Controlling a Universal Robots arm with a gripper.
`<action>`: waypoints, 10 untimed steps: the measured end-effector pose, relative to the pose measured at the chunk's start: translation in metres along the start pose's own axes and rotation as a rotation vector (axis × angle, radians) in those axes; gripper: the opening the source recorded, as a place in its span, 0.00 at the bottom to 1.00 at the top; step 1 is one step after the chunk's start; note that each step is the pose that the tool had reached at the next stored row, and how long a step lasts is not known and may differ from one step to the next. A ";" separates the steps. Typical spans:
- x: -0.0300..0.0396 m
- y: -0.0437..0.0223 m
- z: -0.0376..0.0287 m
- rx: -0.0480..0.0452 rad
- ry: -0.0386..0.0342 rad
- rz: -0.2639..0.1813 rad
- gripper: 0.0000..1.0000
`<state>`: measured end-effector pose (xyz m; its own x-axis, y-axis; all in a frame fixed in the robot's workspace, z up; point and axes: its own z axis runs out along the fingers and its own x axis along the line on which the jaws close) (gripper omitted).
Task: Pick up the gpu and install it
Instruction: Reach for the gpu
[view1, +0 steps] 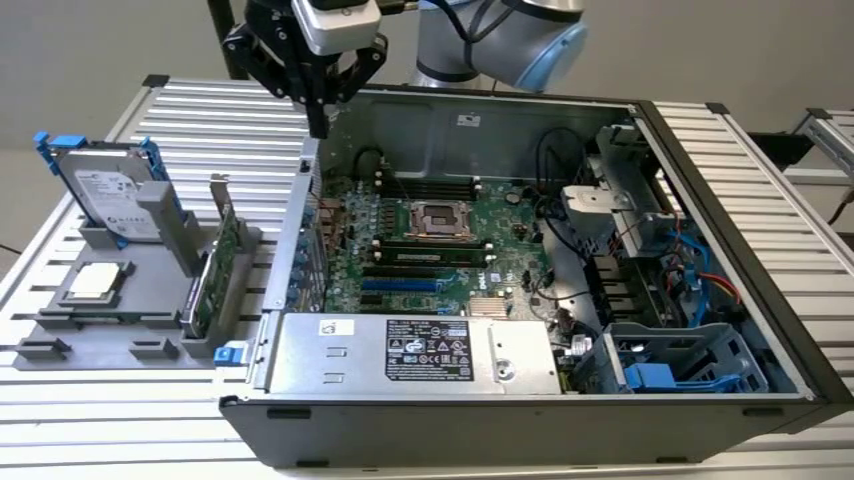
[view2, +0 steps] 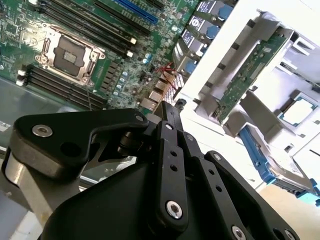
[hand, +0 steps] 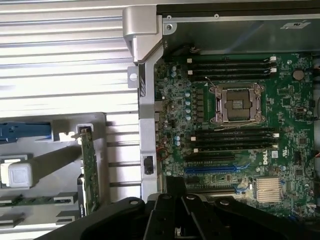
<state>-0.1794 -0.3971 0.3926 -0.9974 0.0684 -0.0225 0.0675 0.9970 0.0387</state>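
Nearest in the exterior view, the slatted aluminium table (view1: 80, 420) carries the open dark computer case (view1: 534, 430), with a silver boxed power supply (view1: 414, 350) along its near wall. On the exterior view's left of the case sits a grey plastic holder tray (view1: 134, 340). The gpu (view1: 211, 262), a thin flat card with a green circuit board, stands on its long edge in the tray slot closest to the case, just beside the case wall and well apart from me. Its long axis runs near to far. Its silver metal bracket (view1: 218, 195) is at the far end, rising upright, and the green face looks toward the case. Left of it lies a small square silver chip (view1: 96, 280), and farther back stands a silver hard drive with blue rails (view1: 104, 185). Inside the case the green motherboard (view1: 447, 250) lies flat, with a blue expansion slot (view1: 400, 285) toward its near left. Farthest, my gripper (view1: 318, 125) hangs above the far left corner of the case wall, its black fingers (view2: 170, 165) pressed together on nothing. I judge the pick not yet begun; this is the approach. Taking the card would call for spreading my fingers, coming left and nearer, lining my pads with its two flat faces, and descending onto its top edge.
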 end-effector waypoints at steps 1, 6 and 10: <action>0.0015 -0.0001 -0.0001 0.0000 0.0000 0.000 0.00; 0.0096 -0.0006 -0.0003 0.0000 0.0000 0.000 0.00; 0.0166 -0.0011 -0.0004 0.0000 0.0000 0.000 0.00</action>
<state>-0.1961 -0.3971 0.3926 -0.9974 0.0683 -0.0224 0.0674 0.9970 0.0387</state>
